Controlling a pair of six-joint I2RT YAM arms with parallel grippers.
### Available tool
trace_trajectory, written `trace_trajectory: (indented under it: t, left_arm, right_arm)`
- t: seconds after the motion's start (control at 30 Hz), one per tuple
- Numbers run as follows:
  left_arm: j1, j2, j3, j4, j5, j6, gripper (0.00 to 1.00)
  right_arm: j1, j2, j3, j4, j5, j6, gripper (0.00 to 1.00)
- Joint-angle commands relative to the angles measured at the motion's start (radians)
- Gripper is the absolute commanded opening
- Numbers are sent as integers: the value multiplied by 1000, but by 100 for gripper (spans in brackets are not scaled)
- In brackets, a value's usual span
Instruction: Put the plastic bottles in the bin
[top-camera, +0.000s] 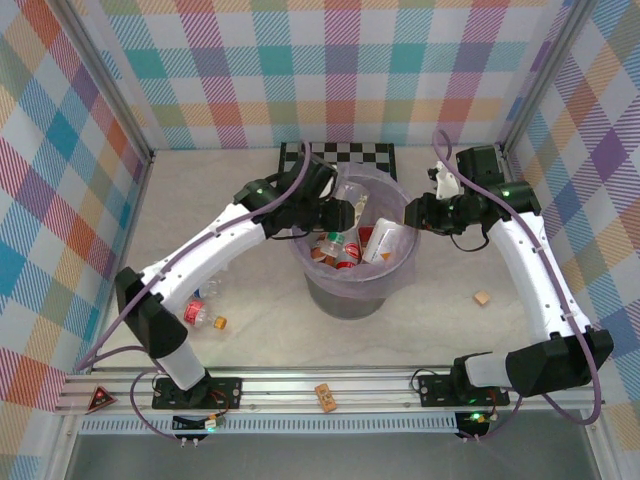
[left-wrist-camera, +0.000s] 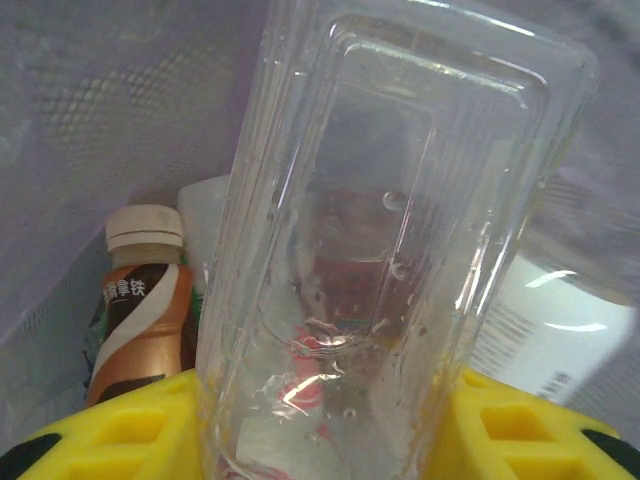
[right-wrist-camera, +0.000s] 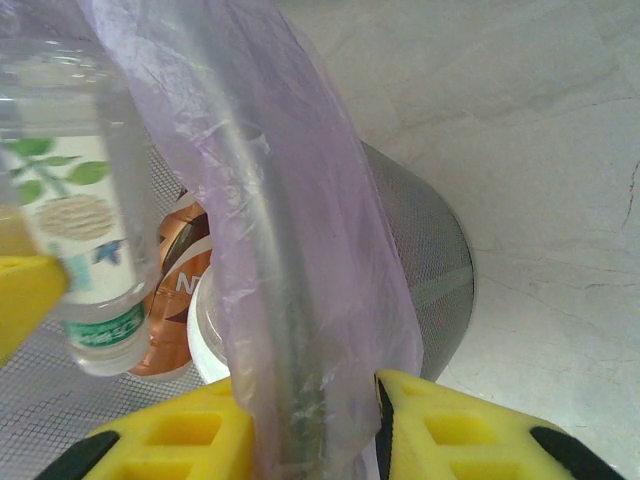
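While the left end effector (left-wrist-camera: 320, 440) is clamped on a clear bottle (left-wrist-camera: 390, 250) over the bin (top-camera: 352, 298), the right end effector (right-wrist-camera: 310, 430) pinches its rim (right-wrist-camera: 265, 250); pulling there could tip the bin and spill bottles (top-camera: 345, 250).

Your table (top-camera: 265, 340) was a pale, marbled surface. The bin (top-camera: 350, 300), a round grey bucket with a lavender bag folded over its rim, stood upright on it near the middle. Just behind the bin, at the far edge, you had a black-and-white checkerboard (top-camera: 375, 155) lying flat. On the left side, toward the near edge, a clear bottle (top-camera: 203, 316) with a red label lay on its side. To the right of the bin, well apart from it, sat a small tan block (top-camera: 482, 297).
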Motion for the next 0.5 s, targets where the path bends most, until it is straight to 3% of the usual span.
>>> trace_trajectory:
  t: [0.0, 0.13, 0.37, 0.47]
  left_arm:
    - [-9, 20, -16, -62, -79, 9, 37]
    - [-8, 50, -44, -103, -136, 1, 39]
    - [-8, 66, -134, -56, -91, -28, 41]
    - [-8, 55, -130, -51, -79, -26, 49]
  right_arm:
    - [-4, 1, -2, 6, -14, -3, 33]
    - [-4, 8, 1, 5, -11, -7, 33]
    - [-4, 11, 2, 6, -8, -8, 34]
    - [-4, 13, 4, 7, -7, -9, 34]
